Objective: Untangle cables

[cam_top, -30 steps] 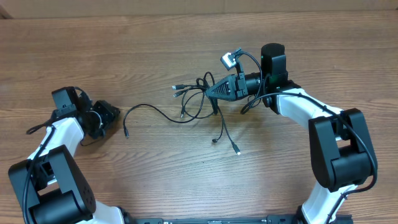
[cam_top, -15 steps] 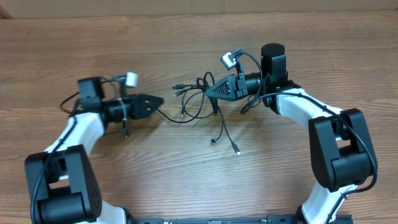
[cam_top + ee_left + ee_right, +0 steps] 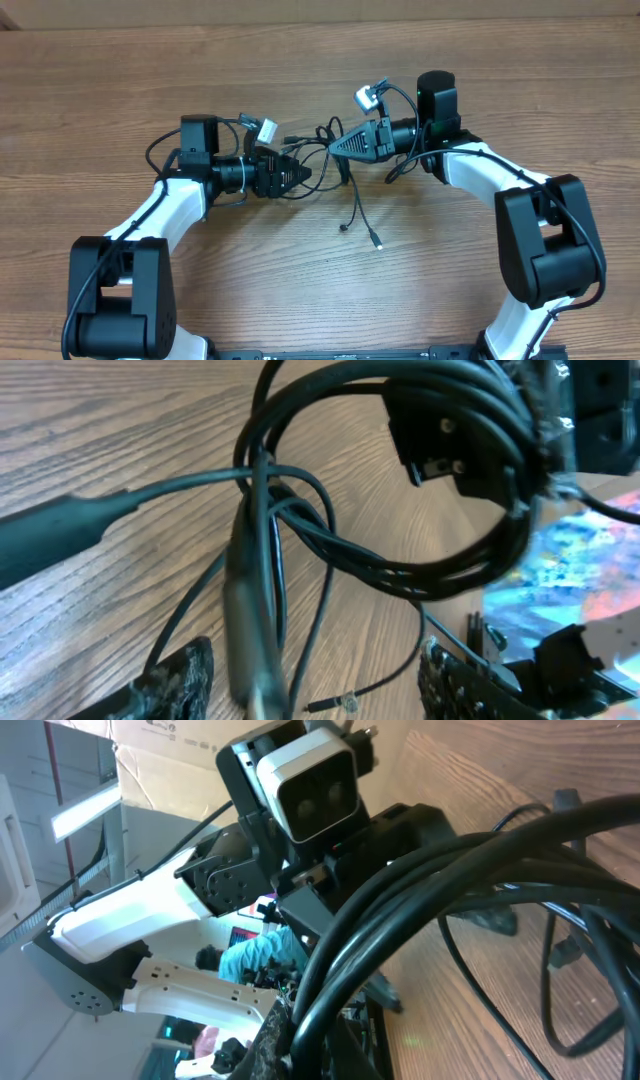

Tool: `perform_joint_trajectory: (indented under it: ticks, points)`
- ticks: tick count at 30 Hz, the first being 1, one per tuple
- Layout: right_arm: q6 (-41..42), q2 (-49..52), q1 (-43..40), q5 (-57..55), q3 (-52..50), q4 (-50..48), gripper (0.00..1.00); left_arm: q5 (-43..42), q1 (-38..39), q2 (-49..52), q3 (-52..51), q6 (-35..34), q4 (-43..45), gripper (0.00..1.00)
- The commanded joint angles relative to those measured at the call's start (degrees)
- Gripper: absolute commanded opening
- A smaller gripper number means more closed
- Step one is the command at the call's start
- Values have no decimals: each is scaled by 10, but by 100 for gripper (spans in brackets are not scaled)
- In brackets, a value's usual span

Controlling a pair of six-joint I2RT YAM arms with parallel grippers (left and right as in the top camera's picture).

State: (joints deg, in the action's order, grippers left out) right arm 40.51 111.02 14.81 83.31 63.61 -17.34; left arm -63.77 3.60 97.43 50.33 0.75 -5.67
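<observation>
The cables [image 3: 322, 160] lie as a black tangle at mid-table, and two loose ends trail toward the front, one of them silver-tipped [image 3: 378, 243]. My right gripper [image 3: 334, 148] holds the tangle's right side. In the right wrist view the right gripper [image 3: 320, 1040] is shut on a bundle of thick-looking strands [image 3: 470, 860]. My left gripper [image 3: 303, 176] reaches in from the left. In the left wrist view the left gripper [image 3: 315, 695] is open, with a blurred plug and strands [image 3: 400, 570] passing between its fingers [image 3: 180, 680] without being pinched.
The wooden table [image 3: 500, 80] spreads all round the tangle. Both arms' white links and black bases [image 3: 545, 250] stand at the front corners. The left arm's wrist camera [image 3: 305, 775] faces the right gripper at close range.
My left arm has swung from the table's far left into the tangle, over the strand that lay there, and its jaws have widened. The right arm and its grip have not moved.
</observation>
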Motion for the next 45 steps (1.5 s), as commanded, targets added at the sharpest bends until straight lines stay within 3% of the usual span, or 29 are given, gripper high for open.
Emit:
perform_joint_trajectory:
  ticks: [1, 4, 7, 15, 20, 30, 39, 45]
  points:
    - [1, -18, 14, 1, 2, -3, 4, 52, 7, 4, 9, -30, 6, 61]
    - [0, -18, 20, -3, 2, -3, 4, 80, 7, 4, 9, -49, 6, 39]
    - [0, -18, 21, -3, 2, -3, 4, 128, 7, 4, 9, -68, 4, 26]
    - [-3, -18, 21, -14, 2, -3, 4, 344, 5, 4, 9, -172, -34, 22]
    - [-32, -18, 21, -66, 2, 36, 4, 346, 4, 4, 9, -173, -34, 23]
    - [-171, -18, 21, -203, 2, 225, 4, 348, -28, 4, 9, -176, -41, 18]
    - [-220, -18, 33, -257, 2, 294, 4, 298, -57, 4, 9, -188, -49, 35]
    - [-219, -18, 42, -302, 2, 297, 4, 282, -24, 4, 9, -167, -61, 58]
